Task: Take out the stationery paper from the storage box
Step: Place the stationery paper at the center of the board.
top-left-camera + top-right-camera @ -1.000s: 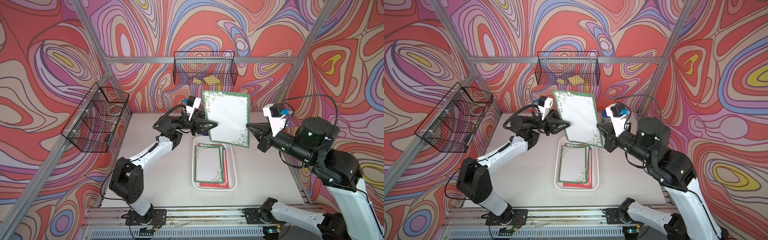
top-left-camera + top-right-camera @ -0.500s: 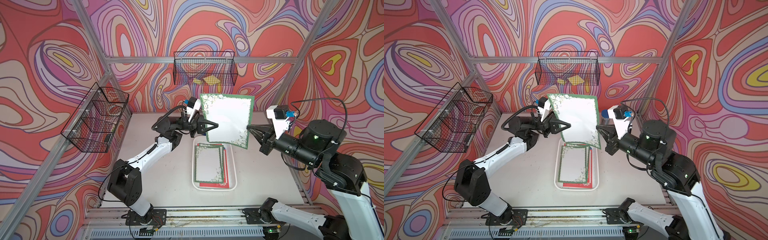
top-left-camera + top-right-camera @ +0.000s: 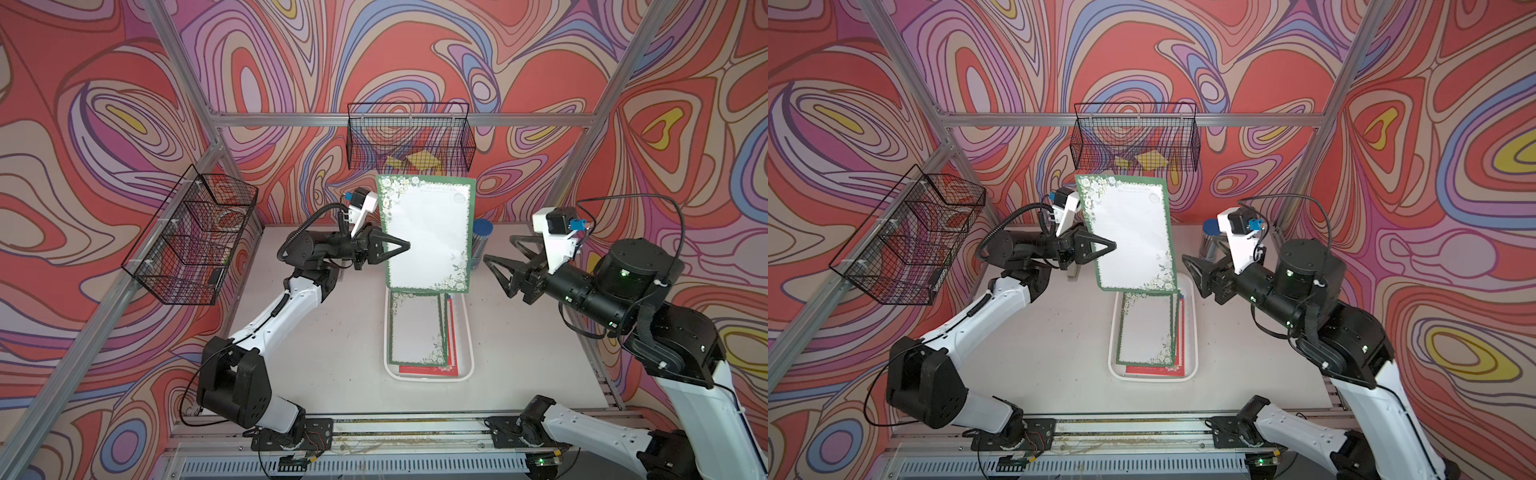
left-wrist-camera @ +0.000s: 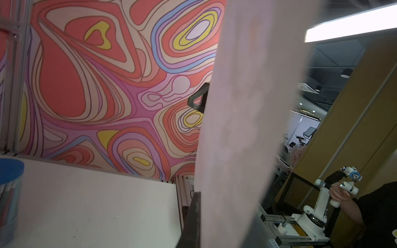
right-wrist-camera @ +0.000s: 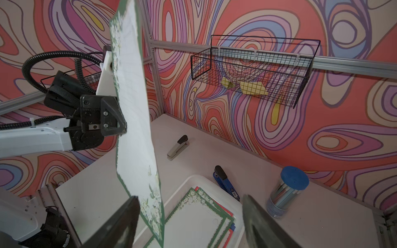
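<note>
swirl-patterned walls (image 3: 415, 50), white table (image 3: 340, 340), storage box (image 3: 468, 332)

Both top views high, looking down, wrist views close, sharing the sheet (image 5: 135, 96)

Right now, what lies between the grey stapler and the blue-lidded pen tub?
A blue, black-topped stapler on the table, seen in the right wrist view.

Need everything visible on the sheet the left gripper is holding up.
The green-bordered stationery sheet is thin paper: white ruled centre, white flowers at two opposite corners. It hangs nearly upright over the far end of the storage box. The left gripper is shut on one long edge; the open right gripper stands clear of the other.
</note>
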Robot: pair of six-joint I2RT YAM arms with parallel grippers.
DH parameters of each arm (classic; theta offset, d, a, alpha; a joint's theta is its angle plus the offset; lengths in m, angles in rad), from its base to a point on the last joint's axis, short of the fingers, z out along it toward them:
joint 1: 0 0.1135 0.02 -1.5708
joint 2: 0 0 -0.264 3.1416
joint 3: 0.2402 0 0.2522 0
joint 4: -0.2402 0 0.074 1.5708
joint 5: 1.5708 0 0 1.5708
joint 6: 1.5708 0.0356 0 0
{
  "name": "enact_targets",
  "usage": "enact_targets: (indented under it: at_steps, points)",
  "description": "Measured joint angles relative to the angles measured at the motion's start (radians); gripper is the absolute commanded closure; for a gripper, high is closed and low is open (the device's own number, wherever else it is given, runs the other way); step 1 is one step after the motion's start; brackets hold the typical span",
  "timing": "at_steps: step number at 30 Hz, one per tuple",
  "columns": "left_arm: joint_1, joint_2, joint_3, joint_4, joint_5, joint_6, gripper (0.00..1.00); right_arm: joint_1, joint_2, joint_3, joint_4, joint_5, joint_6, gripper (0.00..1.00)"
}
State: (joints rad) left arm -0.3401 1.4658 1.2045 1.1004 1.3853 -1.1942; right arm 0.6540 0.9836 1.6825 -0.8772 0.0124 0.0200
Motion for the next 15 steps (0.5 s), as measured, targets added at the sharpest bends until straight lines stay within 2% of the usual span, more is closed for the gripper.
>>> enact_targets:
  at_steps: [4,9,12,14,15]
  points:
    - [0.064,-0.050,-0.027,-0.146,0.095,-0.011,1.00,0.000,0.020,0.000,0.003,0.016,-0.002,0.21]
    - [0.125,-0.110,-0.085,-0.255,0.146,-0.019,1.00,0.000,0.053,0.000,0.002,0.021,-0.001,0.22]
    - [0.232,-0.137,-0.117,-0.346,0.149,-0.019,1.00,0.000,0.068,0.000,0.000,0.021,0.000,0.22]
    - [0.301,-0.152,-0.128,-0.493,0.127,0.044,1.00,0.000,0.073,0.000,-0.002,0.020,0.000,0.23]
    - [0.319,-0.161,-0.114,-0.630,0.105,0.136,1.00,0.000,0.074,0.000,-0.002,0.019,0.000,0.23]
